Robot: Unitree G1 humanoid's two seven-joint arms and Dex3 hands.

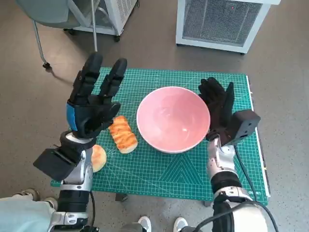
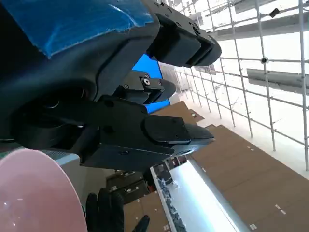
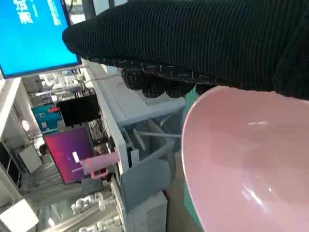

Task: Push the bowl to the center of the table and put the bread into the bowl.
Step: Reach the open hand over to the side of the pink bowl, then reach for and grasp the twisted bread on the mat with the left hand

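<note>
A pink bowl (image 1: 173, 118) stands near the middle of the green cutting mat (image 1: 178, 169), and shows also in the left wrist view (image 2: 34, 193) and the right wrist view (image 3: 246, 159). My right hand (image 1: 218, 107), gloved, lies flat against the bowl's right rim with fingers straight, holding nothing. A long glazed bread (image 1: 122, 134) lies on the mat left of the bowl. My left hand (image 1: 95, 99) hovers above and left of that bread, fingers spread and empty. A round bun (image 1: 98, 157) lies by the left forearm at the mat's left edge.
A white cabinet with a grille (image 1: 219, 21) stands beyond the table's far edge. A chair (image 1: 48, 19) and another white unit (image 1: 108, 14) are at the far left. Shoes (image 1: 161, 224) of a person show below the near edge.
</note>
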